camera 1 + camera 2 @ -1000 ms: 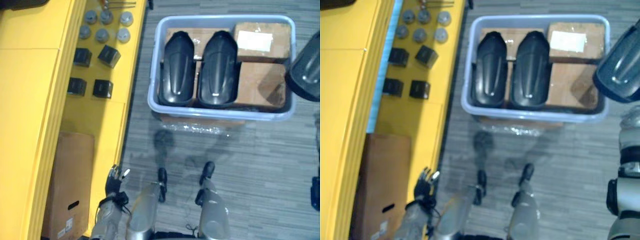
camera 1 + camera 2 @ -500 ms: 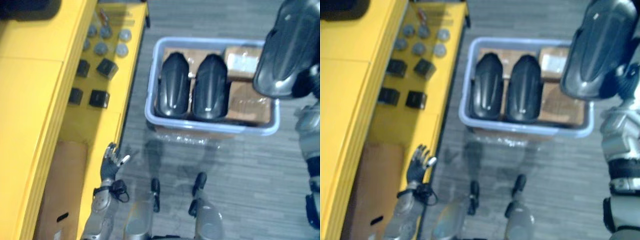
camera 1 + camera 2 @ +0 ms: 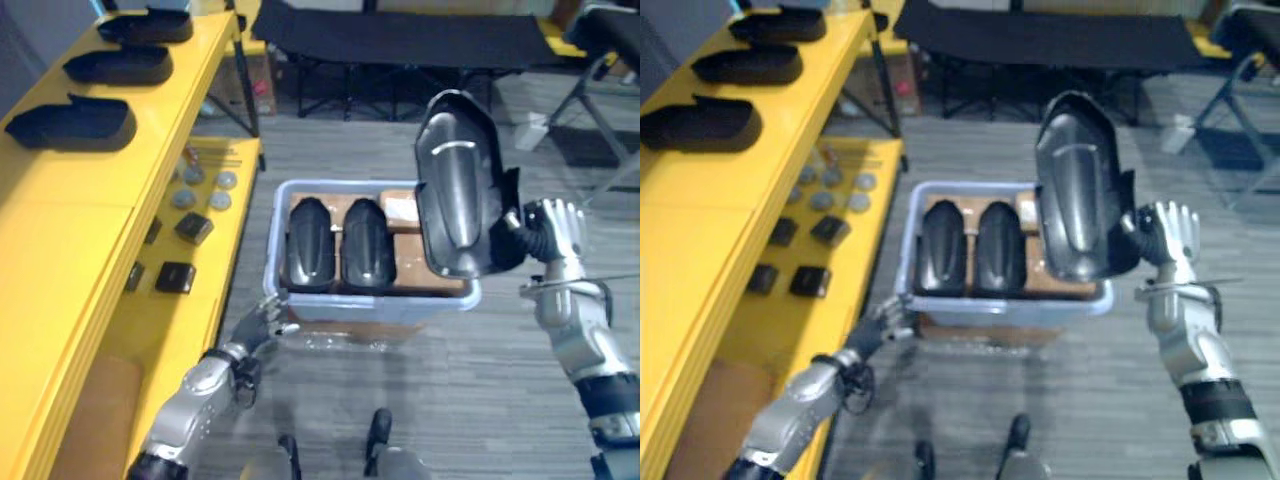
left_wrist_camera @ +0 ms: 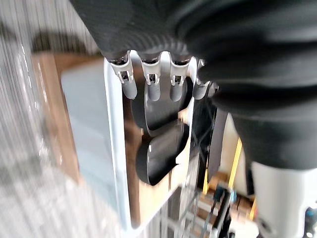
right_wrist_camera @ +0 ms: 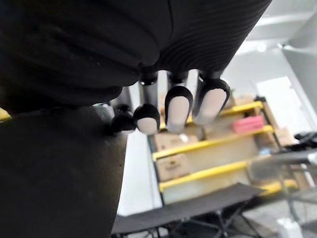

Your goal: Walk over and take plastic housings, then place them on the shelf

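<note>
Yellow shelf (image 3: 70,250) on my left, three housings (image 3: 75,122) on its top. Bin (image 3: 370,303) on the floor ahead, two more housings (image 3: 340,245) inside. My right hand (image 3: 555,230) pinches one held housing (image 3: 455,190) upright over the bin's right end. My left hand (image 3: 262,322) is relaxed, empty, by the bin's near corner.

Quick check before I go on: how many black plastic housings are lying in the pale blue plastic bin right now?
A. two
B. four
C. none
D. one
A: two black plastic housings lie side by side in the pale blue bin, next to brown cardboard boxes. A third black housing is held up in the right hand, out of the bin.
</note>
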You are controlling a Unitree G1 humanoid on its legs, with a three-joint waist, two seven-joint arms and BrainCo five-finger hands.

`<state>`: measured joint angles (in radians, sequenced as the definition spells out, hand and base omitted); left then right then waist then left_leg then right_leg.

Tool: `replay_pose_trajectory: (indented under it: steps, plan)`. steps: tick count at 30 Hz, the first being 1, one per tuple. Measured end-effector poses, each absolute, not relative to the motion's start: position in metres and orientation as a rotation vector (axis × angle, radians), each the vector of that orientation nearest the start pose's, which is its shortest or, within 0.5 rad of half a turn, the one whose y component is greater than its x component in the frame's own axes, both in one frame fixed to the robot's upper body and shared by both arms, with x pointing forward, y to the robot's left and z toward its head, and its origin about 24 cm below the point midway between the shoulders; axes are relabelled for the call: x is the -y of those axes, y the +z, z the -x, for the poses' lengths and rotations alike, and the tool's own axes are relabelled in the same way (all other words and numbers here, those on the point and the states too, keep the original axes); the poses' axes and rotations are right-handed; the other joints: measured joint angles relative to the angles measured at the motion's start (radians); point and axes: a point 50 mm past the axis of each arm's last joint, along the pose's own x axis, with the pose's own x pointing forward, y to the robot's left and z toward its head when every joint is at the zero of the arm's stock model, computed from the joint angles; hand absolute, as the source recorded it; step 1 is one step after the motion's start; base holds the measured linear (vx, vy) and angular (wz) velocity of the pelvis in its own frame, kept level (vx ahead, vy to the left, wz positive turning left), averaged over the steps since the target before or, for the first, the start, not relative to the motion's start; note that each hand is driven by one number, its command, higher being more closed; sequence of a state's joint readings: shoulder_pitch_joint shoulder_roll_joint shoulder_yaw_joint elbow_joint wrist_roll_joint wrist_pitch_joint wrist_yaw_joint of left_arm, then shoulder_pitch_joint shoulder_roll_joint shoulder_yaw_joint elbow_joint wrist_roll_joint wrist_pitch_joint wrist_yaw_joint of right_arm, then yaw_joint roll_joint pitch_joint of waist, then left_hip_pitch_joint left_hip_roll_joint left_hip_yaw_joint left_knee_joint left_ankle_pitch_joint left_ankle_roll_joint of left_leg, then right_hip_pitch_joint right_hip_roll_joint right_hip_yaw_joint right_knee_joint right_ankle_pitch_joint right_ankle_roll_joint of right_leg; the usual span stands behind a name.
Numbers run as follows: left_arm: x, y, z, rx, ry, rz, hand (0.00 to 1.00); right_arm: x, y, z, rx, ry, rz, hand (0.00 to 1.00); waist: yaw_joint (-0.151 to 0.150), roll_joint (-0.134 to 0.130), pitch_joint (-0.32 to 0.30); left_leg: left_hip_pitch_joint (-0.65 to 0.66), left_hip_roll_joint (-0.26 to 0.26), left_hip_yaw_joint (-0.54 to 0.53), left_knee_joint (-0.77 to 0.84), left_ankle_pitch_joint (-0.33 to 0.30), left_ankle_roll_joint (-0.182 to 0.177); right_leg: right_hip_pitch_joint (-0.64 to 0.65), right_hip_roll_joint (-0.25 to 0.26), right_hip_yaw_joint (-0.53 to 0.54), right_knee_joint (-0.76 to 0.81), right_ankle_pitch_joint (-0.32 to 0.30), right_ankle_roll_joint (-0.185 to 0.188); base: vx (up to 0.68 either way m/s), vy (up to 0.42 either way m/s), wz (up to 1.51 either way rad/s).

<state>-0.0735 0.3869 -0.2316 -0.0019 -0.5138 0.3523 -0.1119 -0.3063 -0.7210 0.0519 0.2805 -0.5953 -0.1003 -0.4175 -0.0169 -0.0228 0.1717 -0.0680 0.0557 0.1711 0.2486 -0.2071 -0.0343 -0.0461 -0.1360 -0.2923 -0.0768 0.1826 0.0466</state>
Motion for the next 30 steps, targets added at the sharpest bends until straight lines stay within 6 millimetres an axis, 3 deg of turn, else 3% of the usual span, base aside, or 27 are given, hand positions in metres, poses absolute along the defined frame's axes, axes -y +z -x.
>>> replay_pose_trajectory:
  steps: [9, 16, 30]
  plan:
    - [-0.146, 0.002, -0.269, -0.598, -0.408, 0.173, 0.00, 0.245, 0.121, -0.304, 0.395, -0.179, 1.249, 1.00, -0.019, -0.009, -0.027, 0.035, 0.015, 0.020, -0.014, 0.009, -0.015, 0.015, 0.016, 0.025, -0.001, 0.000, 0.000, -0.02, -0.025, -0.09]
    - [-0.129, 0.003, -0.280, -0.645, -0.445, 0.283, 0.00, 0.227, 0.114, -0.306, 0.409, -0.109, 1.222, 1.00, -0.021, -0.011, -0.029, 0.046, 0.014, 0.032, -0.015, 0.009, -0.015, 0.015, 0.017, 0.046, -0.002, 0.006, 0.002, -0.02, -0.007, -0.08]
    - [-0.103, -0.004, -0.287, -0.671, -0.400, 0.267, 0.00, 0.199, 0.096, -0.308, 0.419, -0.009, 1.192, 1.00, -0.022, -0.017, -0.032, 0.049, 0.012, 0.030, -0.012, 0.010, -0.014, 0.015, 0.016, 0.047, -0.002, 0.011, 0.004, 0.00, 0.000, 0.00]
